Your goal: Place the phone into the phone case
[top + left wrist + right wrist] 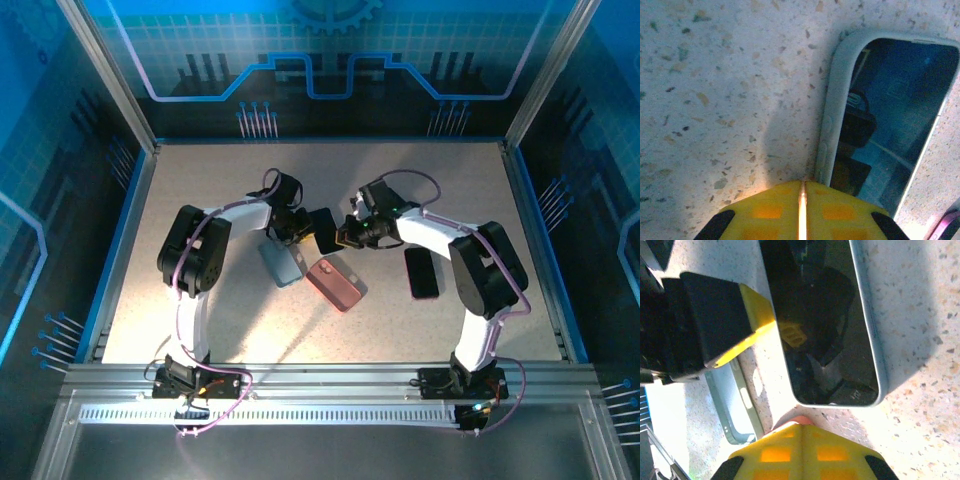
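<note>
Both claws are shut tight, and nothing is held in either one.

In the left wrist view, the yellow fingers of the left claw (pixel 802 186) are pressed together, and just a thin bright line is seen between them. Their tips are placed just beside the near corner of the phone (pixel 890 120), which is seen at 2 o'clock from them. A thick pale rim with side buttons is wrapped round the phone's shiny dark face. Whether that rim is a case cannot be told. A bit of the pink case (pixel 949 226) is seen at 4 o'clock.

In the right wrist view, the right claw (pixel 802 429) is closed up as well. The phone (pixel 825 325) is laid flat at 12 o'clock from it, just past its tips, and a thin strip of table (pixel 920 405) is seen between them. The left claw (pixel 765 324) is seen at 10 o'clock, with its yellow tip set against the phone's long edge. The pale case (pixel 740 410) is laid at 7 o'clock from the phone.

From above, the phone (pixel 323 230) is found near the middle of the table (pixel 200 170). From the phone:
- The left claw (pixel 293 228) is placed at 9 o'clock.
- The right claw (pixel 349 237) is placed at 3 o'clock.
- The pale case (pixel 282 263) is laid at 7 o'clock.
- The pink case (pixel 335 284) is laid at 6 o'clock.
- A second phone (pixel 421 272) is laid at 4 o'clock, well apart.
</note>
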